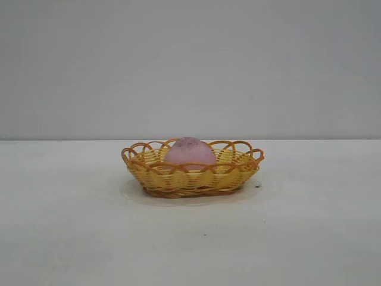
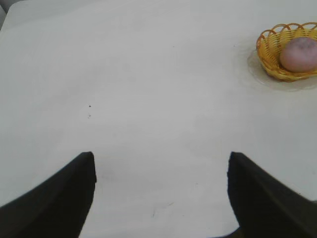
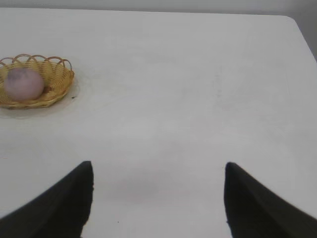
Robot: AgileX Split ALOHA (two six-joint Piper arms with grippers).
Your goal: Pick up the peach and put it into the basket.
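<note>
The peach (image 1: 189,151), a dull pink, rounded matte lump, already sits inside the shallow yellow-orange wicker basket (image 1: 178,177) on the white table (image 1: 71,226), so the left gripper (image 2: 161,191) and right gripper (image 3: 157,193) hang well apart from it, fingers spread and empty, the job apparently finished.
</note>
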